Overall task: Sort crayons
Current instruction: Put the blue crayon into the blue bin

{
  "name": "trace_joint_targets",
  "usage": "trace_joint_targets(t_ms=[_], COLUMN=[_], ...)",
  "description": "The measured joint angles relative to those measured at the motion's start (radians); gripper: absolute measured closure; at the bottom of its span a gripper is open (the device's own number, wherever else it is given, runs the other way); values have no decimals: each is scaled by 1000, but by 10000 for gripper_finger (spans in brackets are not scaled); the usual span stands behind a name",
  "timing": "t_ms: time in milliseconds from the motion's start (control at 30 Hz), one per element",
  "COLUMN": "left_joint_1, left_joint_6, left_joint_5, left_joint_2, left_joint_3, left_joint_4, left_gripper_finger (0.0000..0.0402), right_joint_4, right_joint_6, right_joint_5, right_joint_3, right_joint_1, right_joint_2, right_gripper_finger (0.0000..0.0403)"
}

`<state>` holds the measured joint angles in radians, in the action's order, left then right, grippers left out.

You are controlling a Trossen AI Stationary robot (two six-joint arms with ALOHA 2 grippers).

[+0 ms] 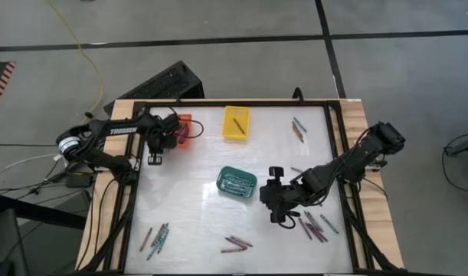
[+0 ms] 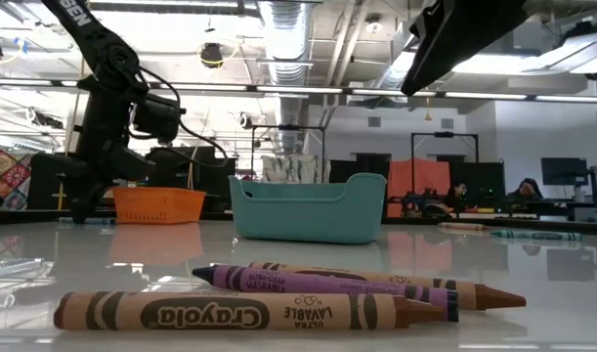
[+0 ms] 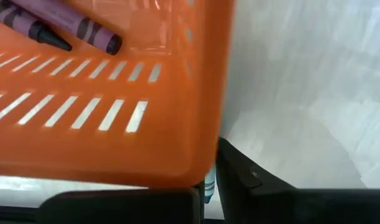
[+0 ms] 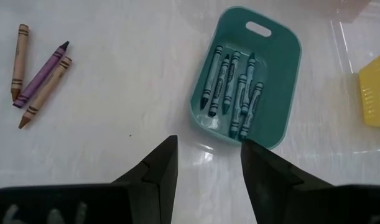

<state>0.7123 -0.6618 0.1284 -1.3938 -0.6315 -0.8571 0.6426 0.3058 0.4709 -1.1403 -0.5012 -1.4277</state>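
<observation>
Gripping teal crayon (image 3: 209,185), left gripper (image 1: 158,146) clenched at orange basket (image 1: 183,127), upper left of high view; purple crayons (image 3: 59,25) lie inside basket. Right gripper (image 1: 275,205) released, lower centre-right, just beside teal basket (image 1: 237,182) holding teal crayons (image 4: 232,93); loose crayons (image 1: 316,225) near it. White table (image 1: 195,215), open-ceiling workshop behind. Brown crayon (image 2: 249,311) reads "Crayola".

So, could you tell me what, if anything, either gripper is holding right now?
Left gripper: shut on a teal crayon, only its end showing. Right gripper: open, empty.
</observation>
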Motion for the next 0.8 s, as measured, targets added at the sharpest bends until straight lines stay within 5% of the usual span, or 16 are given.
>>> trace_joint_targets(t_ms=[467, 800], left_joint_1=[-215, -567], left_joint_6=[173, 370], left_joint_5=[-94, -154], left_joint_2=[-1, -1], left_joint_3=[-181, -449], left_joint_4=[-242, -137], left_gripper_finger=[401, 401], right_joint_4=[2, 41], right_joint_6=[5, 47], right_joint_5=[0, 0], right_joint_3=[0, 0], right_joint_1=[-5, -42], right_joint_2=[0, 0], right_gripper_finger=[235, 235])
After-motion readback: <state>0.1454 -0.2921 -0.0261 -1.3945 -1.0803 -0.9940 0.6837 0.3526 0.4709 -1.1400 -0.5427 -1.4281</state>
